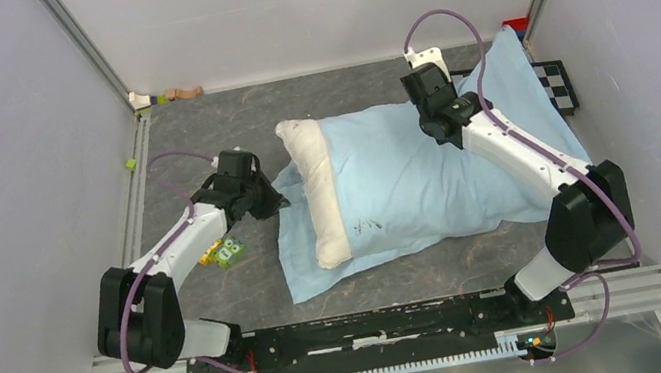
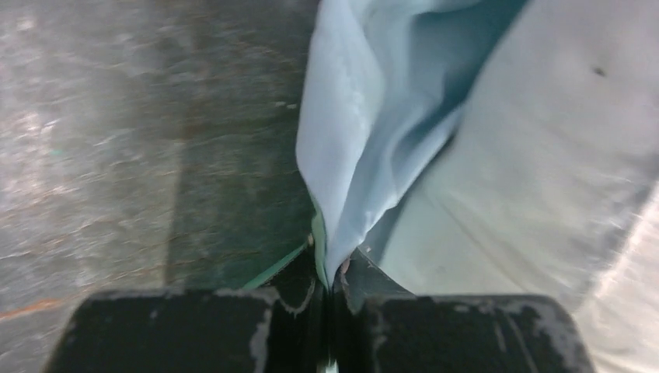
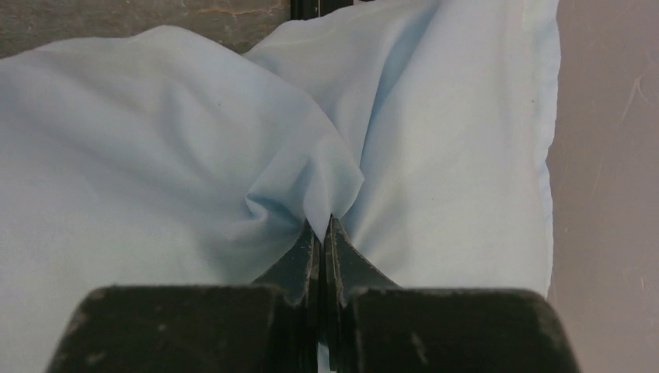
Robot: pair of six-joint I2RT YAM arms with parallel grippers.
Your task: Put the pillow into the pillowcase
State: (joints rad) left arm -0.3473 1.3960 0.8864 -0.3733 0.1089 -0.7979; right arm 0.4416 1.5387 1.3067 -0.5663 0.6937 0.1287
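The off-white pillow (image 1: 317,199) lies mostly inside the light-blue pillowcase (image 1: 406,179), with only its left end sticking out of the open mouth. My left gripper (image 1: 276,199) is shut on the pillowcase's mouth edge (image 2: 342,179), whose mint-green reverse shows at the pinch. The pillow shows to the right in the left wrist view (image 2: 544,155). My right gripper (image 1: 442,132) is shut on a pinched fold of the pillowcase's top face (image 3: 311,179) near the far closed end.
Small yellow and green blocks (image 1: 224,253) lie under my left arm. A small green cube (image 1: 130,164) and toys (image 1: 164,97) sit by the left wall and back corner. A checkerboard card (image 1: 555,83) lies at the right wall. Walls stand close on three sides.
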